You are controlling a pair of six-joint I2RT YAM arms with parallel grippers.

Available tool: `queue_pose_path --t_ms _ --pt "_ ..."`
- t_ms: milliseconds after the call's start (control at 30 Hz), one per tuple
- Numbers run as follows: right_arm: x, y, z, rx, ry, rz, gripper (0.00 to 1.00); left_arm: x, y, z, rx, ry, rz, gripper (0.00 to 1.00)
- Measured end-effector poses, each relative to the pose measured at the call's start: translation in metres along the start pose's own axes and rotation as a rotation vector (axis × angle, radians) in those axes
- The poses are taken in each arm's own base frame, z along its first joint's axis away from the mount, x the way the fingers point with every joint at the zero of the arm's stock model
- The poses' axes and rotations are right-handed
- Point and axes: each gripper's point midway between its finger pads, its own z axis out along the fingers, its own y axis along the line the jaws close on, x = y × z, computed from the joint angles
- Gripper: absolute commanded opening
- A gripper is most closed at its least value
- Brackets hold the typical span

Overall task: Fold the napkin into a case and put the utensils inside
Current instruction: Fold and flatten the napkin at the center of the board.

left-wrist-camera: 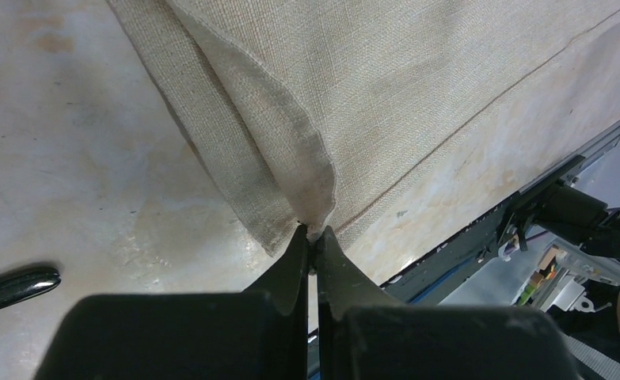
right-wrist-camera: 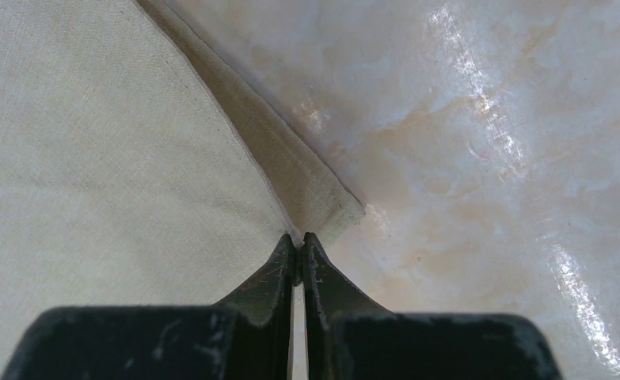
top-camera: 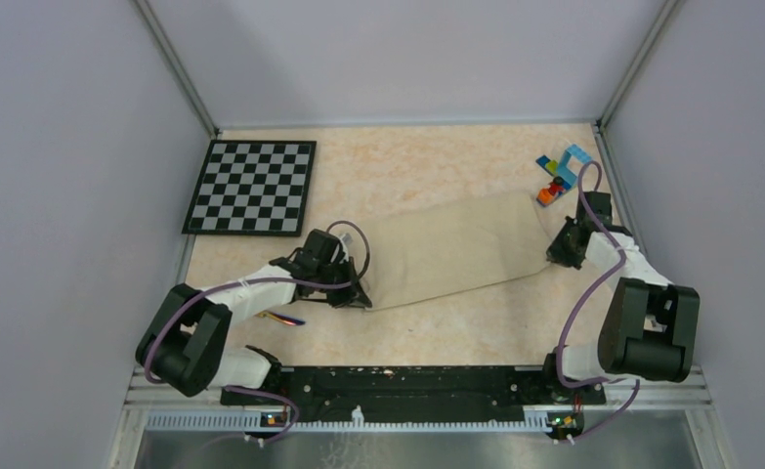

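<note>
– Pale peach marbled table (top-camera: 437,161) inside plain grey walls. Whereabouts of the soft cream-beige cloth napkin (top-camera: 456,249)?

– Lying as one long doubled band, slantwise across the middle of the table, from just left of centre up toward the far right corner. Not yet a pocket.

– Grippers?

– Both closed on cloth: left gripper (left-wrist-camera: 313,237) clamped on the band's near left corner, right gripper (right-wrist-camera: 298,240) pinched on its near right corner. Nothing else held.

– Doing this fold well?

– Raise both corners together, hold the cloth taut between them, carry across evenly and lay edge on edge. Probably best done low and slow, guarding against drag on the lower layer and slippage at the pinched hems.

– Counts?

– One napkin. One black-and-white chequered board (top-camera: 253,186) by the far left corner. One small heap of coloured toy bricks (top-camera: 557,176) at the far right corner, too small to number. Of the slim dark utensils (left-wrist-camera: 13,287), only one glossy black handle seen for sure, on bare table near the left gripper; any others hidden under the left arm. Two arms, two grippers.
</note>
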Motion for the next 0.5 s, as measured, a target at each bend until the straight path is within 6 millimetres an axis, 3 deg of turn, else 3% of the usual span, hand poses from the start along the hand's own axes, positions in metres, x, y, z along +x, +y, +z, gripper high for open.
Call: queue_pose_path --t_ms 500 --pt "0.0061 -0.0027 0.0099 0.012 0.026 0.000 0.00 0.0072 0.0033 0.0072 -0.013 0.034 0.002 0.01"
